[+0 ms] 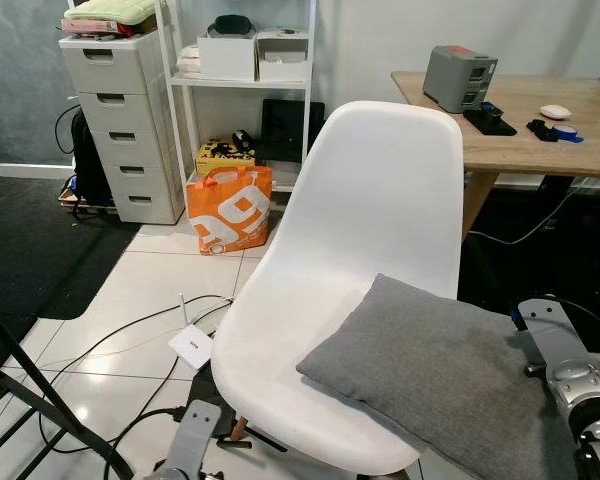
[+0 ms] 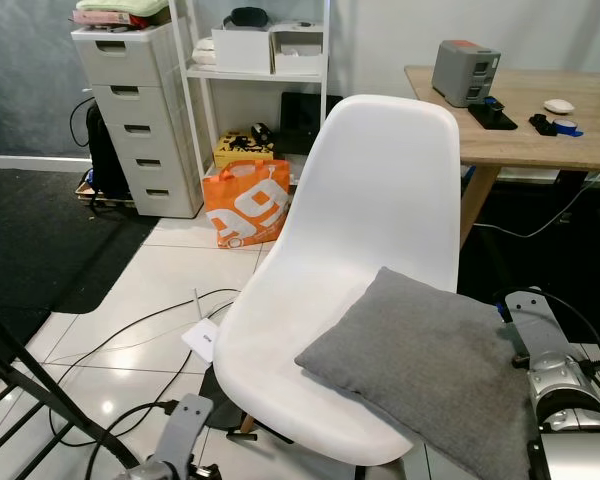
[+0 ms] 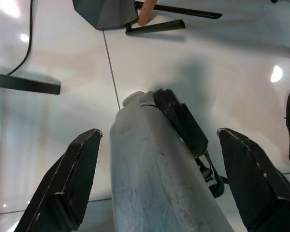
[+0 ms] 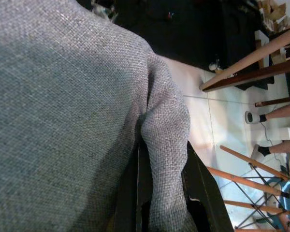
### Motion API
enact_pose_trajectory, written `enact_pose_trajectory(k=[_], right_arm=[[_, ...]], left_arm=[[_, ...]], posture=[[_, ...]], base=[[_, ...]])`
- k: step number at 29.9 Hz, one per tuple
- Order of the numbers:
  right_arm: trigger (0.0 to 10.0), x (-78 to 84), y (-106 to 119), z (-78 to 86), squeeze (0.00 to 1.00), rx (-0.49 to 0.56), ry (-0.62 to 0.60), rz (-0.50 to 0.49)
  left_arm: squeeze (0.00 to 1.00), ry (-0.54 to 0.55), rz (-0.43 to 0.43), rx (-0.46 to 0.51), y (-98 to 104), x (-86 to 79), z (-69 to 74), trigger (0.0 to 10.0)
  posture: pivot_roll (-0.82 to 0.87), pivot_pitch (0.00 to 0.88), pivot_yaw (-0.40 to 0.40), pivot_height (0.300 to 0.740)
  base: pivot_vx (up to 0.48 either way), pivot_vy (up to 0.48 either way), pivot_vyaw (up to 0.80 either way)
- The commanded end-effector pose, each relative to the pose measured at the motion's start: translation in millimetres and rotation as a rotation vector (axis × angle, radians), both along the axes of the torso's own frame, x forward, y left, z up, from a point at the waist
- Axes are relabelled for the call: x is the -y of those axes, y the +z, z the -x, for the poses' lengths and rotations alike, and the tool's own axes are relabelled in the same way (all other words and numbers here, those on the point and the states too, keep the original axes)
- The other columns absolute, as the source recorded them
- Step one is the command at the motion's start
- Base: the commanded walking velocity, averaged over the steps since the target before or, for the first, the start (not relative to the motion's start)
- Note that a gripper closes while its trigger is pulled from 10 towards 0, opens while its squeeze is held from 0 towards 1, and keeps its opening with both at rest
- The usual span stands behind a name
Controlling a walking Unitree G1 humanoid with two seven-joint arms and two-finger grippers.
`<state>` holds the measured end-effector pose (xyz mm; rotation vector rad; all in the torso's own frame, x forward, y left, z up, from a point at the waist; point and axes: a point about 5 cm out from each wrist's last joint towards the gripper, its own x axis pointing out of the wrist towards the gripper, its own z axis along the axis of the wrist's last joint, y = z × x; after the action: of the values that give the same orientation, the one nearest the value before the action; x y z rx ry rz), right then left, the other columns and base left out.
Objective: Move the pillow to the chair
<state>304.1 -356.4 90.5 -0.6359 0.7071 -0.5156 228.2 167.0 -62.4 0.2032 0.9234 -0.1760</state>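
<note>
Grey pillow (image 1: 435,375) lies on the white chair (image 1: 370,230) seat, its near part overhanging the front edge. Right end effector (image 4: 162,193) pinches a pillow edge. Left end effector (image 3: 159,179) spread wide, idle over floor. Suggest: push pillow deeper onto seat before release.

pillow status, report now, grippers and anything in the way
Right gripper shut on grey pillow, its edge pinched between the fingers. Pillow partly on white chair seat, hanging off the right side. Left gripper open, low over the floor. Nothing blocking.
</note>
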Motion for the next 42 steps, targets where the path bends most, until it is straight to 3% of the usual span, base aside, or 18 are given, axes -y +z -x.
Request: enact_pose_trajectory(k=[1, 2, 3, 6, 7, 8, 10, 14, 19, 22, 24, 27, 33, 34, 35, 36, 40, 42], right_arm=[[10.0, -9.5, 9.7, -13.0, 0.0, 0.065, 0.039, 0.007], [10.0, -26.0, 7.5, -22.4, 0.0, 0.096, 0.105, -0.063], [10.0, -26.0, 7.5, -22.4, 0.0, 0.096, 0.105, -0.063], [10.0, -76.9, 0.8, -44.0, 0.0, 0.162, 0.275, -0.288], [10.0, -86.4, -0.2, -47.1, 0.0, 0.167, 0.305, -0.321], [10.0, -86.4, -0.2, -47.1, 0.0, 0.167, 0.305, -0.321], [10.0, -110.8, -0.2, -55.0, 0.0, 0.163, 0.397, -0.418], [10.0, -126.8, 0.2, -59.5, 0.0, 0.123, 0.464, -0.477], [10.0, -119.6, -2.7, -56.5, 0.0, 0.058, 0.42, -0.438], [10.0, -98.9, -4.3, -49.9, 0.0, 0.028, 0.322, -0.327], [10.0, -93.1, -4.5, -47.8, 0.0, 0.027, 0.29, -0.307], [10.0, -80.5, -1.4, -45.0, 0.0, 0.043, 0.232, -0.266], [10.0, -85.6, 3.7, -50.0, 0.0, 0.096, 0.255, -0.286], [10.0, -87.6, 4.0, -50.9, 0.18, 0.106, 0.257, -0.3], [10.0, -87.6, 4.0, -50.9, 0.18, 0.106, 0.257, -0.3], [10.0, -88.8, 4.5, -51.7, 1.0, 0.114, 0.256, -0.304], [10.0, -85.6, 9.3, -53.2, 1.0, 0.133, 0.237, -0.266], [10.0, -73.7, 15.4, -51.5, 1.0, 0.139, 0.167, -0.181]], left_arm=[[0.0, -0.003, -0.003, -0.02, -2.4, -2.5, 4.0, 10.0], [0.0, -0.004, -0.004, -0.021, -2.4, -2.3, 3.9, 10.0], [0.0, -0.004, -0.004, -0.021, -2.4, -2.3, 3.9, 10.0], [0.0, -0.001, -0.011, -0.025, -1.9, -11.7, 4.7, 10.0], [0.0, 0.0, -0.012, -0.025, -1.8, -13.8, 5.1, 10.0], [0.0, 0.0, -0.012, -0.025, -1.8, -13.8, 5.1, 10.0], [0.0, 0.003, -0.014, -0.031, -3.2, -18.9, 8.7, 10.0], [0.0, 0.008, -0.018, -0.042, -6.1, -27.8, 16.2, 10.0], [0.0, 0.022, -0.028, -0.053, -8.0, -47.0, 27.1, 10.0], [0.0, 0.035, -0.034, -0.056, -7.1, -60.5, 31.7, 10.0], [0.0, 0.036, -0.034, -0.055, -6.8, -60.1, 30.9, 10.0], [0.0, 0.021, -0.017, -0.05, -9.4, -38.5, 26.4, 10.0], [0.0, 0.011, -0.014, -0.049, -9.8, -28.5, 23.6, 10.0], [0.0, 0.01, -0.014, -0.047, -9.5, -26.4, 22.2, 10.0], [0.0, 0.01, -0.014, -0.047, -9.5, -26.4, 22.2, 10.0], [0.0, 0.008, -0.013, -0.044, -8.6, -23.0, 19.4, 10.0], [0.0, 0.003, -0.009, -0.036, -6.3, -16.8, 13.7, 10.0], [0.0, -0.007, -0.004, -0.029, -3.9, -8.0, 7.6, 10.0]], posture=[[-0.18, 0.022, -0.03, 0.556], [-0.18, 0.02, -0.03, 0.556], [-0.18, 0.02, -0.03, 0.556], [-0.18, 0.017, -0.031, 0.556], [-0.18, 0.017, -0.031, 0.556], [-0.18, 0.017, -0.031, 0.556], [-0.18, 0.013, -0.03, 0.556], [-0.18, 0.011, -0.034, 0.556], [-0.18, 0.016, -0.038, 0.556], [-0.18, 0.018, -0.039, 0.556], [-0.18, 0.018, -0.039, 0.556], [-0.18, 0.024, -0.033, 0.556], [-0.18, 0.024, -0.033, 0.556], [-0.18, 0.024, -0.033, 0.556], [-0.18, 0.024, -0.033, 0.556], [-0.18, 0.023, -0.035, 0.556], [-0.17, 0.024, -0.034, 0.556], [-0.18, 0.025, -0.033, 0.556]], base=[[0.0, 0.0, 0.0], [0.0, 0.0, 0.0], [0.0, 0.0, 0.0], [0.0, 0.0, 0.0], [0.0, 0.0, 0.0], [0.0, 0.0, 0.0], [0.0, 0.0, 0.0], [0.0, 0.0, 0.0], [0.0, 0.0, 0.0], [0.0, 0.0, 0.0], [0.0, 0.0, 0.0], [0.0, 0.0, 0.0], [0.0, 0.0, 0.0], [0.0, 0.0, 0.0], [0.0, 0.0, 0.0], [0.0, 0.0, 0.0], [0.0, 0.0, 0.0], [0.0, 0.0, 0.0]])
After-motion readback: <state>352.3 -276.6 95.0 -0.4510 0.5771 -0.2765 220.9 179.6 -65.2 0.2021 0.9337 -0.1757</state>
